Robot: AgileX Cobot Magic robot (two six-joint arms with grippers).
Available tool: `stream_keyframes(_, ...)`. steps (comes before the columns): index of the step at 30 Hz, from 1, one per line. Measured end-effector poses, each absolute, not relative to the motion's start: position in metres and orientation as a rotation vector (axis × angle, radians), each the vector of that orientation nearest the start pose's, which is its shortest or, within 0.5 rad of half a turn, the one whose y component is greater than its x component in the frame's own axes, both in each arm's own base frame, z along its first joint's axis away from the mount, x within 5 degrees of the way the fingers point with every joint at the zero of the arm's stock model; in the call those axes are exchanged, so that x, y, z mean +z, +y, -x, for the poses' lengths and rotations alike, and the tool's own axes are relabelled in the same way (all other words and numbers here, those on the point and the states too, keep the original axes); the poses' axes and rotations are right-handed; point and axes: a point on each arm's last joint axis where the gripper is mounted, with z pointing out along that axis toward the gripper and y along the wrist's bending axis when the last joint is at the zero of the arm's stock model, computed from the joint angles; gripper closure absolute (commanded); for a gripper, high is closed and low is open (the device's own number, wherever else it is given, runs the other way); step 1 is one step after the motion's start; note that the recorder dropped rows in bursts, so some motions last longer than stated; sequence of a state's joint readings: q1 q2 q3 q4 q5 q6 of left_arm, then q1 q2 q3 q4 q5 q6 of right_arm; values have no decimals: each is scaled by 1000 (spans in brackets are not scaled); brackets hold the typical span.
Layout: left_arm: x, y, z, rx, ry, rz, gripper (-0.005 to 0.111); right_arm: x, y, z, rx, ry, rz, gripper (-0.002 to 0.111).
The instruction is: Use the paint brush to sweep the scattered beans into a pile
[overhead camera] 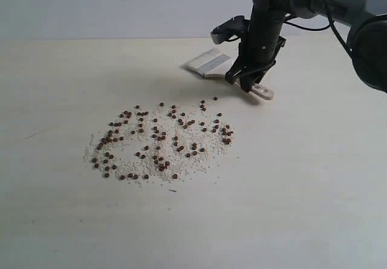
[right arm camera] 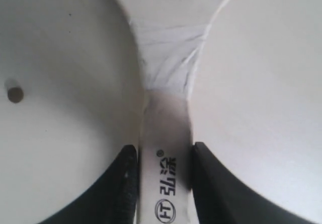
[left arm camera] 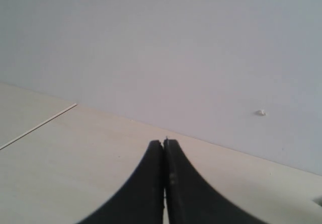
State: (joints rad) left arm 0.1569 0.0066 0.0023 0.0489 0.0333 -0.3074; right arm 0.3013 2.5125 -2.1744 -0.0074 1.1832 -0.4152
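The right gripper (right arm camera: pixel 164 151) has its jaws set against both sides of the brush (right arm camera: pixel 166 118), pinching the wooden handle, whose printed logo shows between the fingers. In the exterior view this gripper (overhead camera: pixel 245 83) stands nearly upright over the middle of the handle, which is held a little off the table (overhead camera: pixel 302 190). The ferrule and pale bristles stick out on one side of the jaws, and the holed handle end on the other. The beans (overhead camera: pixel 160 142) lie apart from the gripper, on the camera's side of the brush. They are scattered in a wide, loose patch and mingled with whitish crumbs (overhead camera: pixel 199 160), and a few strays lie closer to the handle. The left gripper (left arm camera: pixel 164 146) has its fingers pressed together on nothing, above bare table and facing a wall (left arm camera: pixel 176 43).
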Motion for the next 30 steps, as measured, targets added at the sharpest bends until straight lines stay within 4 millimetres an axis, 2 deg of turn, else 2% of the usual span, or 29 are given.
stream_keyframes(8,209,9,-56,-80,1493,316,107,170,151,-487,-15,2746,998,108)
stream_keyframes(18,209,9,-56,-80,1493,316,107,185,151,-485,0,2738,913,108)
stream_keyframes(23,209,9,-56,-80,1493,316,107,220,150,-479,15,2683,875,108)
stream_keyframes(27,209,9,-56,-80,1493,316,107,223,155,-475,106,2704,866,108)
stream_keyframes(30,209,9,-56,-80,1493,316,107,212,156,-476,121,2731,876,108)
